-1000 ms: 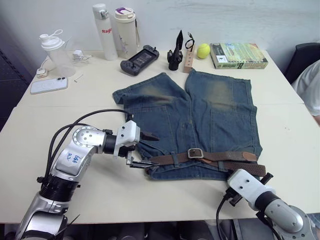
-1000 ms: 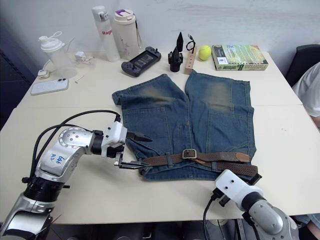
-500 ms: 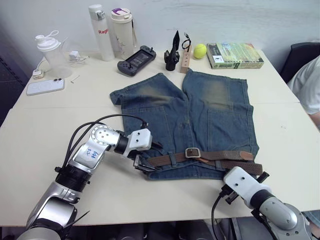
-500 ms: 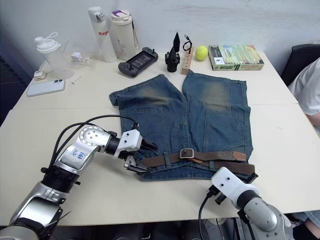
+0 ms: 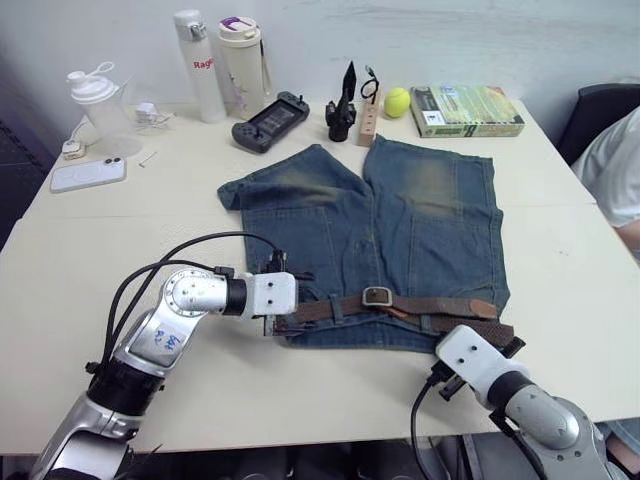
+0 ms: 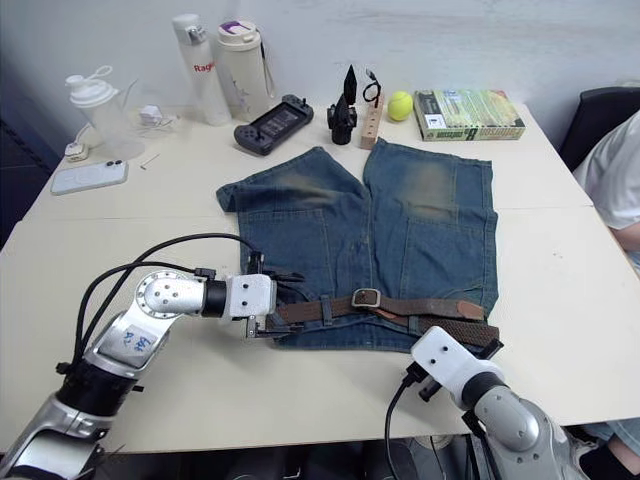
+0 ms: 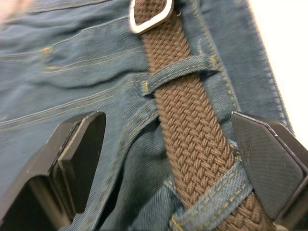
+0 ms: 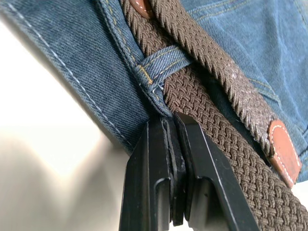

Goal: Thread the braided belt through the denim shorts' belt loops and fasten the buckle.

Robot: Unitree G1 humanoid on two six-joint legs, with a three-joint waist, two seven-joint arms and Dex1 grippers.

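The denim shorts (image 5: 400, 220) lie flat on the table with the waistband toward me. The braided belt (image 5: 420, 305) runs along the waistband through belt loops (image 7: 178, 72), doubling back at the right end. Its buckle (image 5: 377, 296) sits mid-waist, and the leather tip (image 5: 483, 308) lies to the right. My left gripper (image 7: 173, 154) is open at the waistband's left end, one finger on each side of the belt. My right gripper (image 8: 169, 125) is shut, its tips against the waistband edge just below a belt loop (image 8: 161, 62) at the right end.
Along the far edge of the table stand two bottles (image 5: 193, 60), a shaker cup (image 5: 95, 95), a phone (image 5: 88, 175), a game controller (image 5: 265, 120), a wooden block (image 5: 367, 115), a tennis ball (image 5: 398, 101) and a book (image 5: 468, 108). A person's white sleeve (image 5: 620, 170) shows at the right.
My left gripper has moved lower at the waistband's left end and now straddles the belt. The right arm has hardly moved.
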